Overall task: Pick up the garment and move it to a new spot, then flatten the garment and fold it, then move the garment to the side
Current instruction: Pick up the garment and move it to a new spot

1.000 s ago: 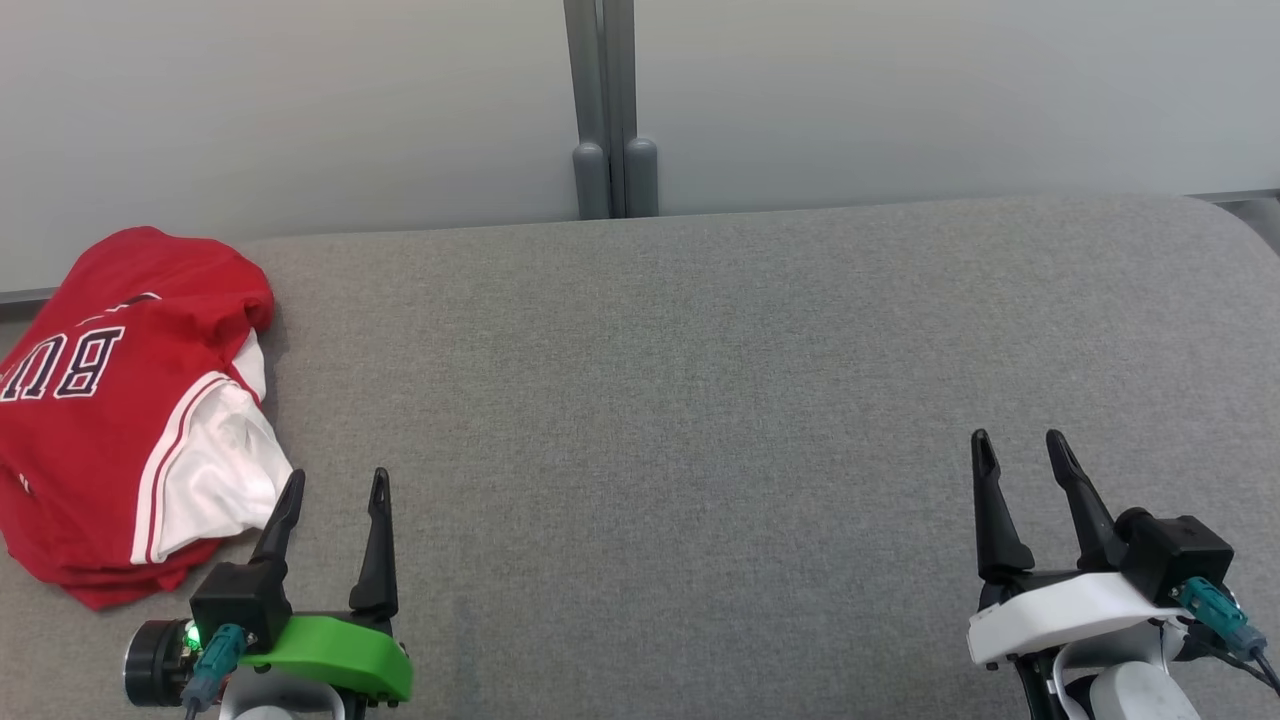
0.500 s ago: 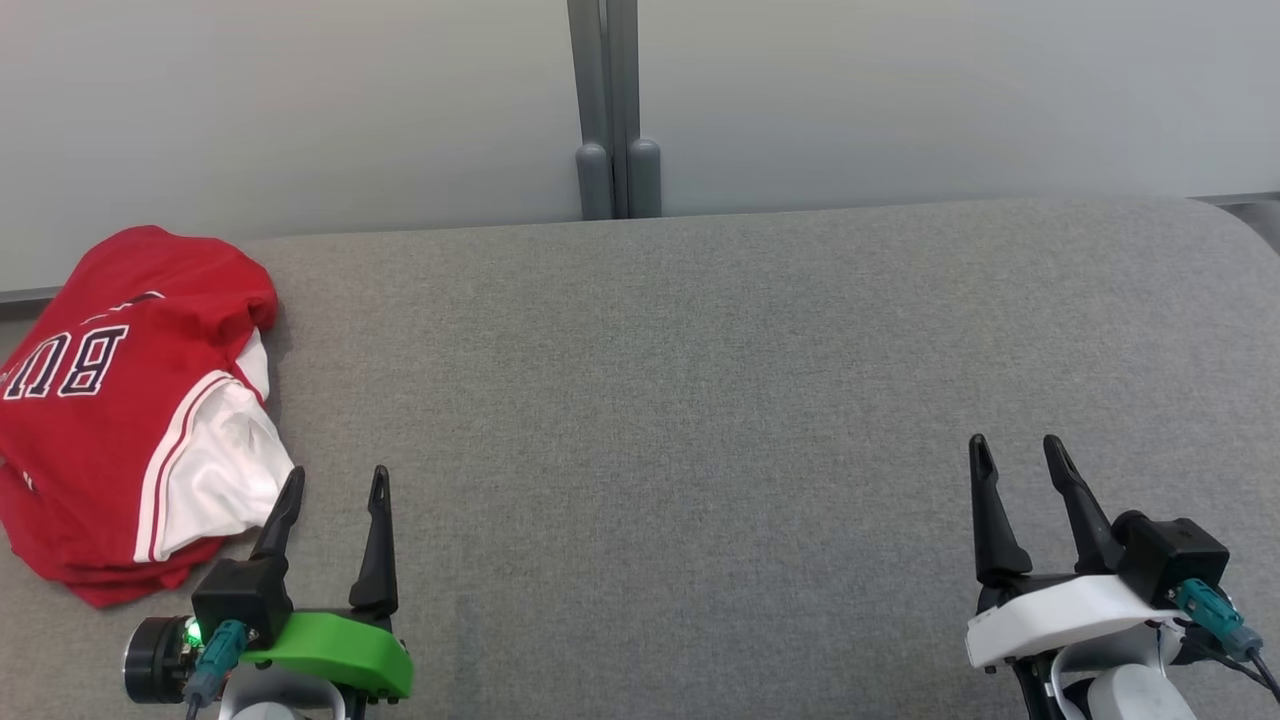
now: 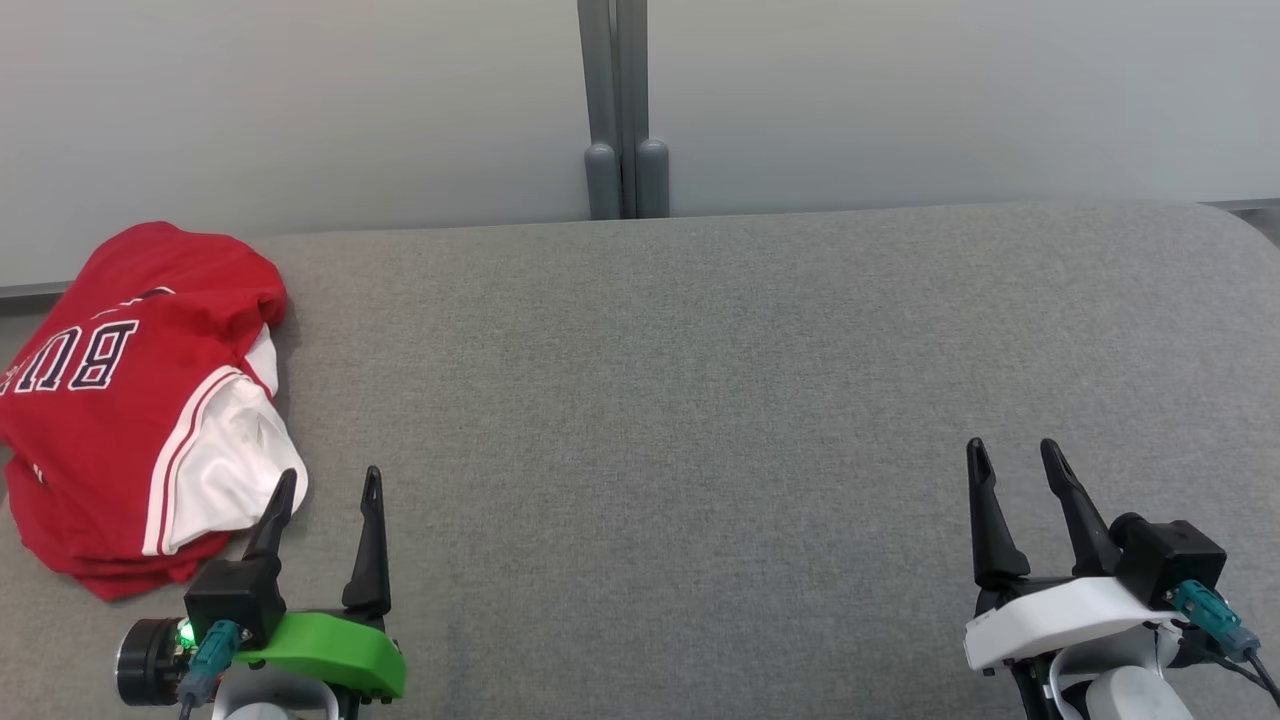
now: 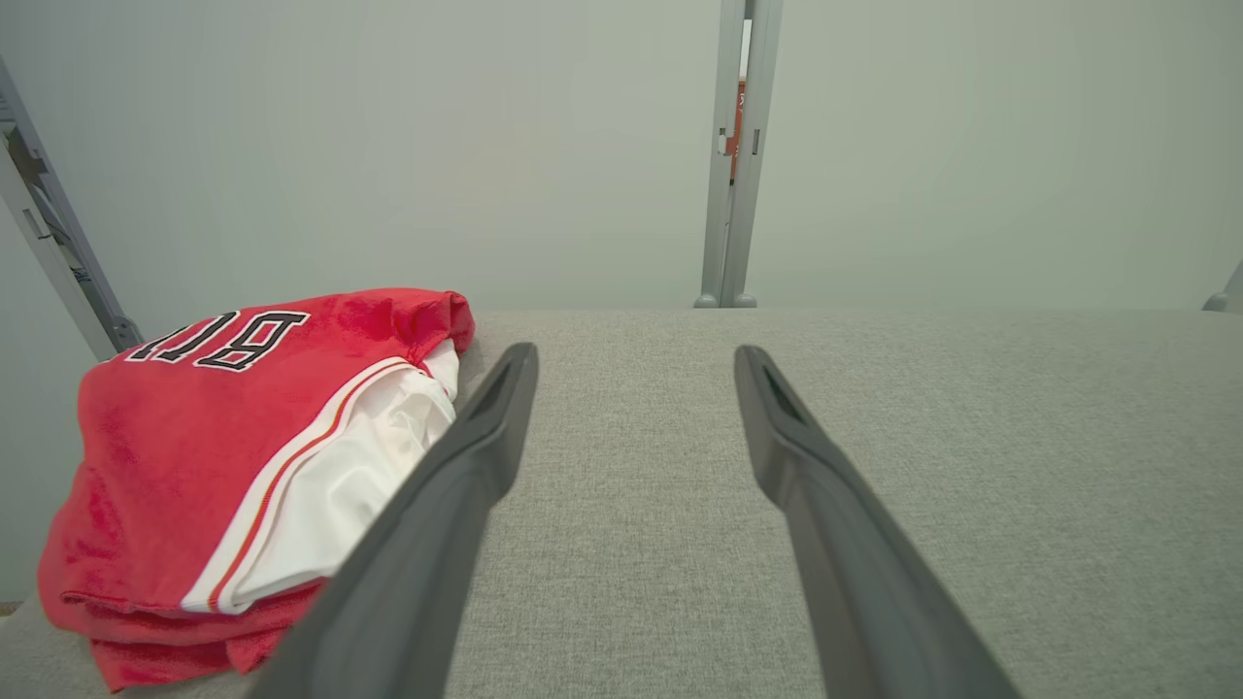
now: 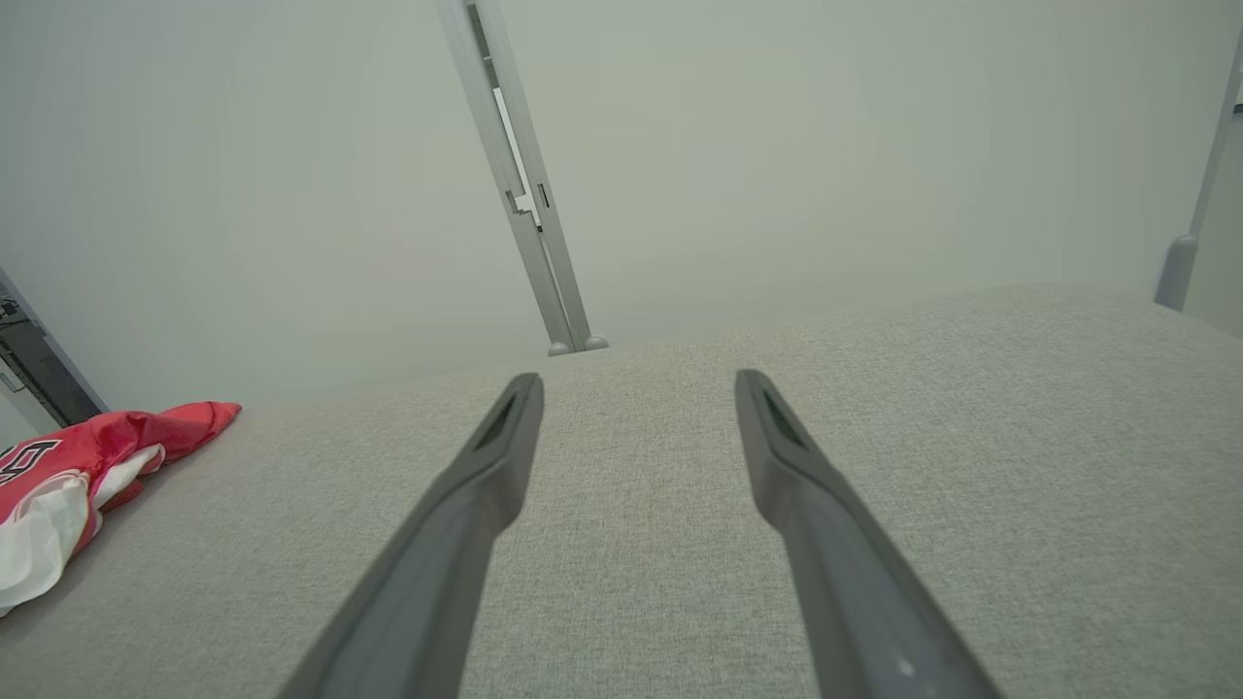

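At 9 o'clock in the head view, a folded red jersey (image 3: pixel 110 400) lies bunched at the far left end of the grey fabric bench (image 3: pixel 700 400). A white panel with red piping faces 5 o'clock. Dark-outlined letters "BU" read upside down on top. Its left edge runs out of frame.

Left gripper (image 3: pixel 330 475), green-shelled, sits at 7 o'clock, just beside the jersey. Fingers (image 3: pixel 272 520) are spread apart with nothing between them. The outer fingertip overlaps the white panel's edge; whether it touches the cloth, I cannot tell. The left wrist view shows the same gripper (image 4: pixel 635 351) parted over bare fabric, jersey (image 4: pixel 184 437) at its 9 o'clock.

Right gripper (image 3: pixel 1012 447), white-shelled, sits at 5 o'clock, well apart from the jersey. Fingers are released and hold nothing. In the right wrist view it (image 5: pixel 637 377) points across open bench, with the jersey (image 5: pixel 87 447) far off at 9 o'clock.

A grey metal post (image 3: pixel 620 100) stands at 12 o'clock behind the bench, between pale wall panels (image 3: pixel 300 100).
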Controlling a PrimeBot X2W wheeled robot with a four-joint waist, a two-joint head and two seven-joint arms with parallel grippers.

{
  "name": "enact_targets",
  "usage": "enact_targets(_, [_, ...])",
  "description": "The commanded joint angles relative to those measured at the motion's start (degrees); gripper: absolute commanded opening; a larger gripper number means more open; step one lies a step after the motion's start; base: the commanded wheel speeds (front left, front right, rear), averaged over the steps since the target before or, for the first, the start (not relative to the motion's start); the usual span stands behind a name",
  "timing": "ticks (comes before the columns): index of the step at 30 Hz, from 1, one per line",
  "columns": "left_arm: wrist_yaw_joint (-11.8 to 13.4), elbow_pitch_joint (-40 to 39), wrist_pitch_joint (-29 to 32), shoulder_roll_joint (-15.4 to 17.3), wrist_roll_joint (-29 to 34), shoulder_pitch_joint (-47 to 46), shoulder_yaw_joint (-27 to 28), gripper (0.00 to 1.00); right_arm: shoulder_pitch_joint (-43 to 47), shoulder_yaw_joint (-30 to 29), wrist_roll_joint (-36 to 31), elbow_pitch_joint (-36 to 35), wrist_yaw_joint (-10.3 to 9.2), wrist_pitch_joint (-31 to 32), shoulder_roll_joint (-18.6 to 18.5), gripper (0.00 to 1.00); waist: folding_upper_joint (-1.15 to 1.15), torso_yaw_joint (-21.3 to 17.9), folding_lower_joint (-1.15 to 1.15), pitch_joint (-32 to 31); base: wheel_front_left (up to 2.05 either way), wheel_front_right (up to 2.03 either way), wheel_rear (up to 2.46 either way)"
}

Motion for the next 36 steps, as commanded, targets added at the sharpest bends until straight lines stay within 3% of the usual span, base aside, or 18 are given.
enact_targets(1, [0.4, 0.12, -0.07, 0.56, -0.12, -0.55, 0.17, 1.0, 0.11, -0.06, 0.55, 0.11, 0.02, -0.2, -0.22, 1.0, 0.0, 0.42, 0.0, 0.15, 0.0, 0.0, 0.0])
enact_targets(14, [1.71, -0.18, 0.1, 1.82, -0.67, -1.01, 0.84, 1.0, 0.64, 0.86, 1.28, 0.89, 0.01, -0.2, -0.2, 1.0, 0.0, 5.33, 0.0, 0.35, 0.0, 0.0, 0.0])
enact_targets(36, [3.6, -1.18, 1.24, 3.7, -1.98, -0.02, 1.72, 1.0, 0.3, 3.42, 1.44, 2.09, 0.01, -0.06, -0.21, 1.0, 0.0, 18.63, 0.0, 0.94, 0.0, 0.0, 0.0])
